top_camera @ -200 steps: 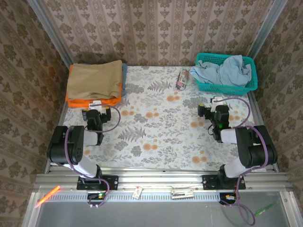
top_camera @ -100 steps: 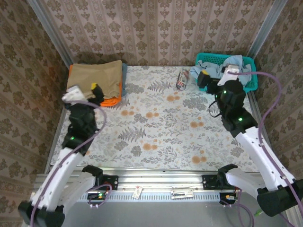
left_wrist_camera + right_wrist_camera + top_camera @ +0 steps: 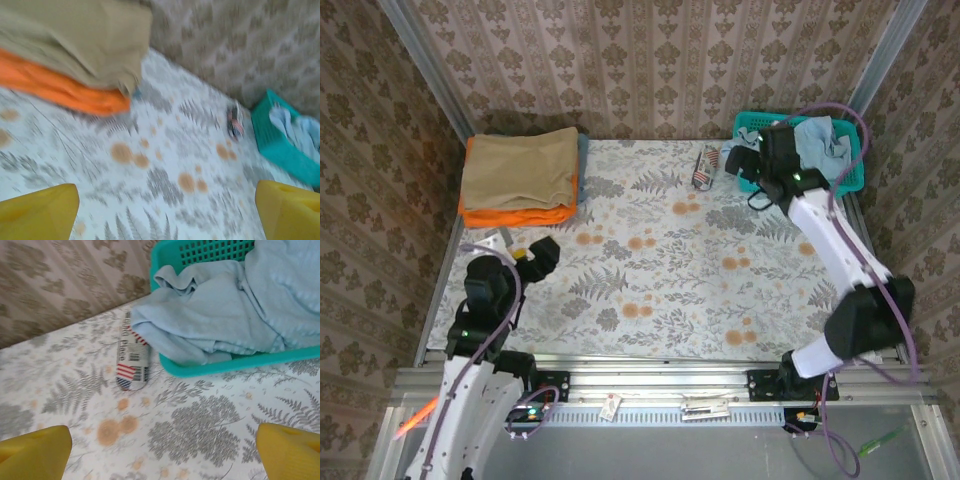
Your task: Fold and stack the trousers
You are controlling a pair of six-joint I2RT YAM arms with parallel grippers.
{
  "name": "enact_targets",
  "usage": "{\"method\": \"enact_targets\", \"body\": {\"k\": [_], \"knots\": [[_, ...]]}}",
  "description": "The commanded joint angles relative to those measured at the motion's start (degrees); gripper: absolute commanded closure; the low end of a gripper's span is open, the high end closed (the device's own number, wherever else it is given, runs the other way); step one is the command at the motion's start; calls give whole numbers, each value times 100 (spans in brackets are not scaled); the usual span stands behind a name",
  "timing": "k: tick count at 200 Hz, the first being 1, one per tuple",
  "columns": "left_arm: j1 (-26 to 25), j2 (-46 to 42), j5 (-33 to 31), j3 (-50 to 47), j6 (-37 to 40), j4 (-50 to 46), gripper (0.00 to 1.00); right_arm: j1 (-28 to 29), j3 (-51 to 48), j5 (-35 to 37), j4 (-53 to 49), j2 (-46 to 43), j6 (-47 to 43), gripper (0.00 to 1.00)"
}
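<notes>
1. I had the left gripper (image 3: 162,215) held high over the near-left part of the floral table (image 3: 660,260). On my wrist feed its yellow fingers (image 3: 37,212) stood spread wide, one at each edge, with only tabletop between them.
2. Ahead of it, in the far-left corner against the wall, the tan folded garment (image 3: 520,165) sat on top of the orange folded garment (image 3: 510,215), with the orange edge peeking out along the near side.
3. Over on the right, the right gripper (image 3: 162,455) was reached out to the far-right corner, just short of the teal basket (image 3: 250,361). Its fingers were parted wide too, gripping nothing.
4. There they were: the trousers (image 3: 235,315) lay crumpled inside that basket, and a fold of pale blue cloth spilled over its left rim toward the table.
5. A small rolled item (image 3: 132,360), printed with red, white and blue stripes, lay on the table just beside the basket's left side. I couldn't tell whether the draped cloth touched it.
6. Neither gripper was in contact with the trousers.
</notes>
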Motion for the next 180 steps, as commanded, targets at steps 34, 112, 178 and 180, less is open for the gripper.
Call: {"method": "enact_targets", "body": {"k": [34,112,178,180], "knots": [[-996,78,730,63,-85,-748,9,-793,2203,282,-1278,2119,215,0],[-1217,81,494,-79,-329,-884,9,-1303,5082,-111,-2592,4635,-78,0],[-1218,759,494,104,-366,-530,11,-1471,6360,-1044,-3038,5896,-146,13],[-1224,778,498,112,-366,-515,11,-1485,6356,-1081,-3024,5921,-129,16]]}}
